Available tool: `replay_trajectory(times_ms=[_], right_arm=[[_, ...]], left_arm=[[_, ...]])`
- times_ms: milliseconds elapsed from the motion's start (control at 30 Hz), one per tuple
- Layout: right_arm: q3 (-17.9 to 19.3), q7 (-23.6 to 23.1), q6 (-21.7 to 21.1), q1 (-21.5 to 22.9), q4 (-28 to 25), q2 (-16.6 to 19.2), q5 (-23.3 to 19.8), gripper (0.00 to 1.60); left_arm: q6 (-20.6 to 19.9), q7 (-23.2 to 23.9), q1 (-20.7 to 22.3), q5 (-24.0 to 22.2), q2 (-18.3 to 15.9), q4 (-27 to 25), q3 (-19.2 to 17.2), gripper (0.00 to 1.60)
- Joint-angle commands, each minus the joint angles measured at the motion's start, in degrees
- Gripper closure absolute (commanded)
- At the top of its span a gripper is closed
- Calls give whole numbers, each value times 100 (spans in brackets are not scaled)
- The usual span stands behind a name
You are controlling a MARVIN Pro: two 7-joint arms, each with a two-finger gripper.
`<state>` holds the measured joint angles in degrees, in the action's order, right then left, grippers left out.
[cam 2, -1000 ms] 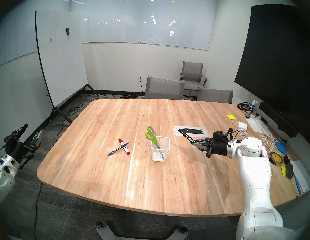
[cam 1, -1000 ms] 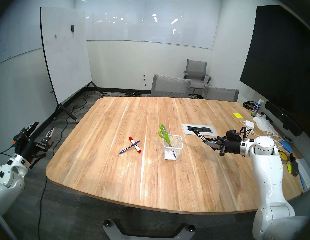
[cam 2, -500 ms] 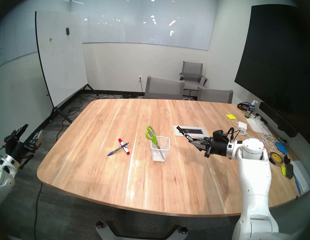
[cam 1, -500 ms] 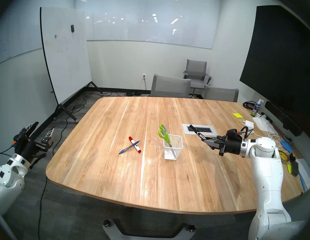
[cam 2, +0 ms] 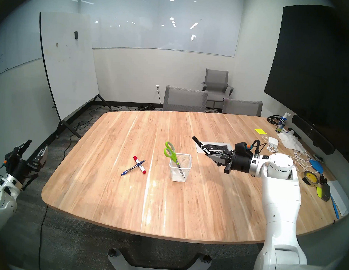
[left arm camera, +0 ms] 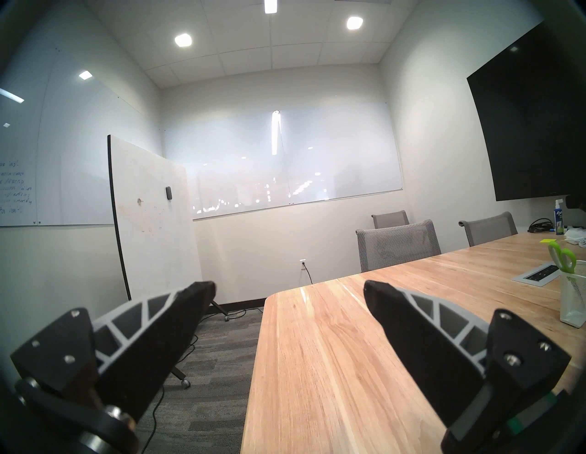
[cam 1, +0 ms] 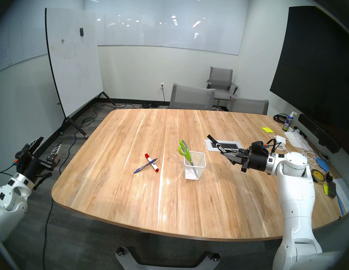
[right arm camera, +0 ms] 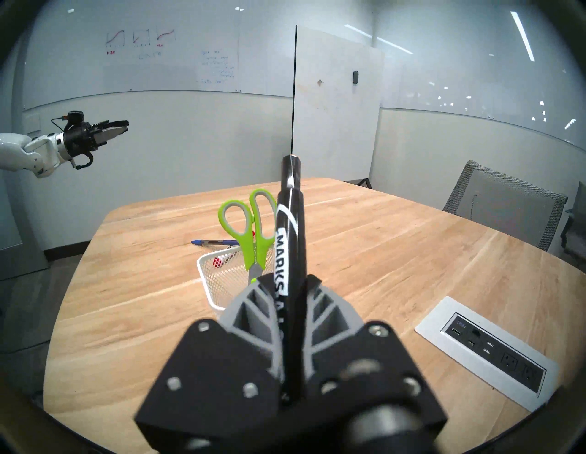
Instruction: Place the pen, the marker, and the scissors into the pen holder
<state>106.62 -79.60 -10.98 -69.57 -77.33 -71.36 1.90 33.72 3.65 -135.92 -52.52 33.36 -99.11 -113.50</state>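
My right gripper (cam 1: 226, 154) is shut on a black marker (cam 1: 216, 145), which sticks out up and to the left, in the air to the right of the white mesh pen holder (cam 1: 200, 169). In the right wrist view the marker (right arm camera: 290, 234) points over the holder (right arm camera: 215, 285). The green-handled scissors (cam 1: 183, 149) stand in the holder, blades down. The blue pen (cam 1: 145, 166) lies across a white marker with red ends (cam 1: 152, 163) left of the holder. Off the table's left edge, my left gripper (cam 1: 48, 146) hangs open and holds nothing.
A power outlet panel (cam 1: 224, 145) is set into the table behind my right gripper. A spray bottle (cam 1: 288, 122), a charger (cam 1: 280, 139), cables and a tape roll (cam 1: 317, 175) crowd the right edge. Grey chairs (cam 1: 191, 97) stand at the far side.
My right gripper has carried the black marker leftward and a little higher, closer to the pen holder. The left arm and the things on the table have not moved.
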Motion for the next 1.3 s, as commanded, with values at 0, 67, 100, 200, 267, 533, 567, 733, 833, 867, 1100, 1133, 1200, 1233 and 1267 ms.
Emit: replay_trajectory(times_ms=[0, 67, 100, 200, 267, 533, 567, 733, 833, 867, 1100, 1133, 1200, 1233, 1267], right_arm=[[114, -83, 20, -220, -382, -104, -158, 160], [189, -165, 1, -335, -534, -119, -212, 160], [221, -197, 6, -375, -608, -133, -237, 160], [278, -247, -33, -436, -741, -172, -293, 160], [349, -292, -72, -501, -919, -231, -355, 160], [455, -307, -155, -539, -1069, -287, -374, 160], [475, -309, -149, -531, -1056, -305, -384, 160], [518, -270, -157, -500, -1041, -372, -390, 160], [551, -219, -164, -485, -1048, -442, -390, 160], [557, -239, -146, -465, -1030, -462, -417, 160], [634, -232, -250, -462, -1195, -569, -506, 160], [645, -250, -256, -468, -1227, -577, -526, 160], [651, -247, -266, -470, -1236, -585, -523, 160], [654, -246, -270, -471, -1240, -588, -522, 160], [657, -245, -275, -472, -1244, -592, -520, 160]], left_arm=[[10, 0, -9, -9, 4, -32, -90, 0], [11, 0, -8, -9, 4, -32, -89, 0], [11, -1, -7, -9, 4, -32, -88, 0], [12, -1, -6, -9, 4, -31, -87, 0], [12, -1, -5, -8, 4, -30, -85, 0], [11, 0, -8, -9, 4, -32, -89, 0], [10, 0, -8, -9, 5, -32, -89, 0], [10, 0, -8, -9, 4, -32, -89, 0], [11, 0, -8, -9, 4, -32, -89, 0], [11, 0, -7, -9, 4, -32, -88, 0], [12, -1, -5, -8, 4, -30, -85, 0], [12, -1, -4, -8, 4, -30, -85, 0], [12, -1, -6, -8, 4, -31, -86, 0], [12, -1, -6, -9, 4, -31, -87, 0], [11, 0, -7, -9, 4, -31, -88, 0]])
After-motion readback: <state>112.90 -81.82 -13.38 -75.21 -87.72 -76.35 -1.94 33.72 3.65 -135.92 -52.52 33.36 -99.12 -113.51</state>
